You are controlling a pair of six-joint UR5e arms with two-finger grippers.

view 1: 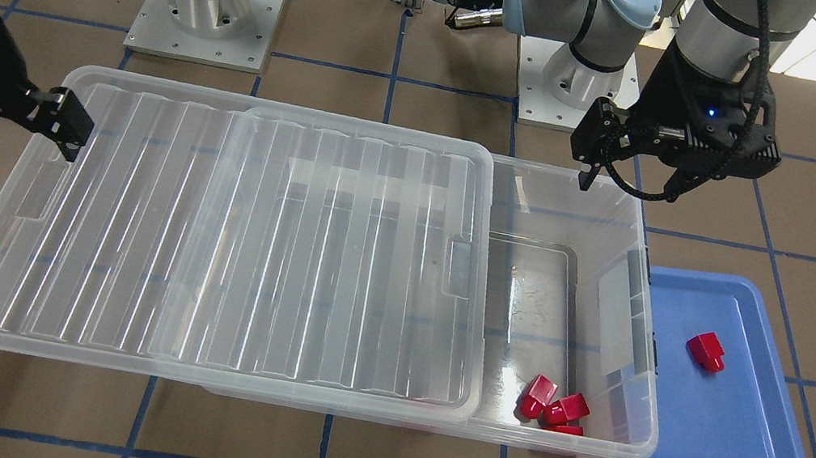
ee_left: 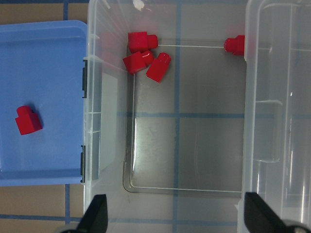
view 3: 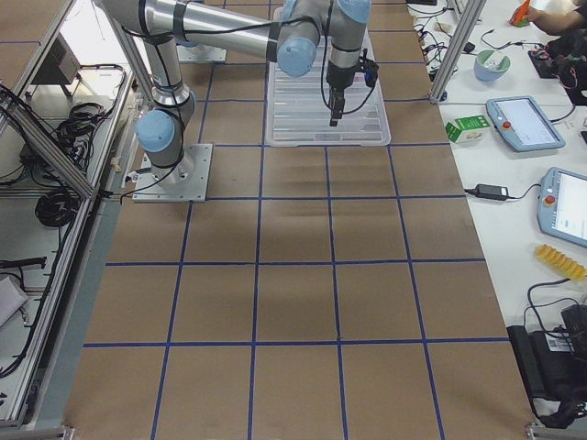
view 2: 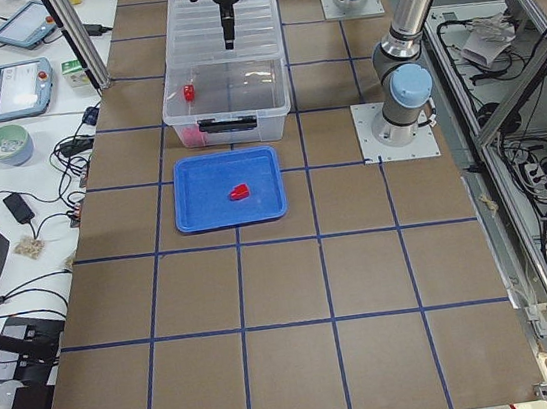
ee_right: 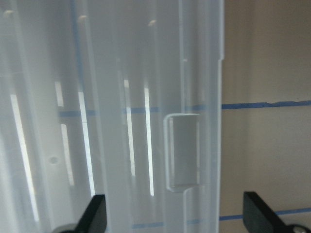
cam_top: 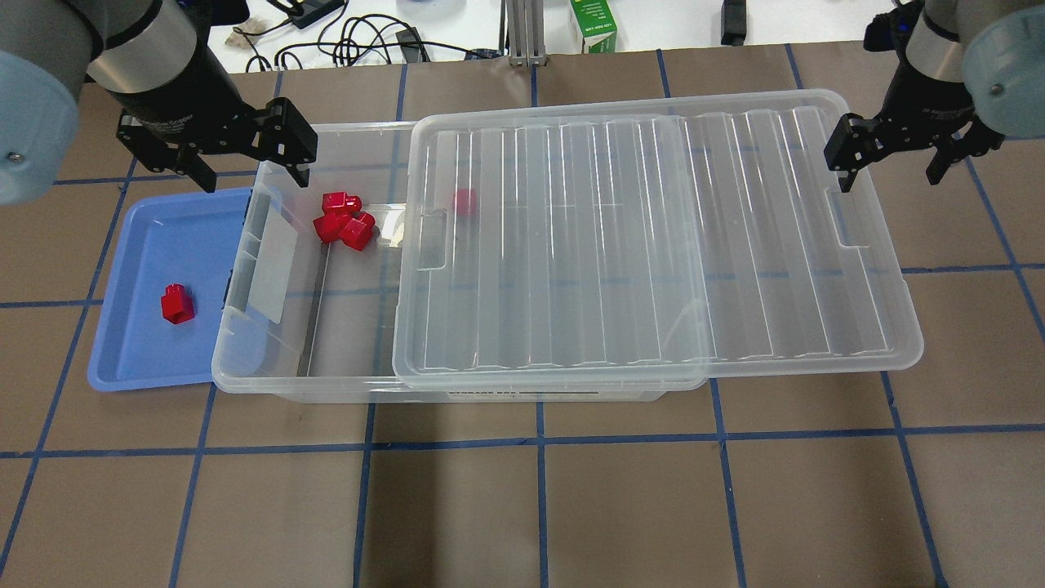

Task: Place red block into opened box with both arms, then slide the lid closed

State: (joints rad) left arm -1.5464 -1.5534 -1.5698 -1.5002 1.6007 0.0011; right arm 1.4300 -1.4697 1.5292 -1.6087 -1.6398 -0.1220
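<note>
Plainly, the small bright red plastic block (cam_top: 176, 303) should handle as light, hard and smooth. It lies alone on the shallow blue plastic tray (cam_top: 135, 351), just beside the 9 o'clock end of the deep clear plastic box (cam_top: 310, 390) in the overhead view. A pinch across its chunky body's flat sides looks safer than one on the stub.

The ribbed clear plastic lid (cam_top: 620, 245) sits shifted toward 3 o'clock, leaving the box's 9 o'clock end uncovered. It looks thin, springy and slippery, best pushed at its notched 3 o'clock rim.

The left tool (cam_top: 249, 163) hangs spread wide and empty above the uncovered end, and the right tool (cam_top: 890, 163) is likewise spread by that rim.

Print on the box wall and on a green carton (cam_top: 593, 24) is too small to read.
</note>
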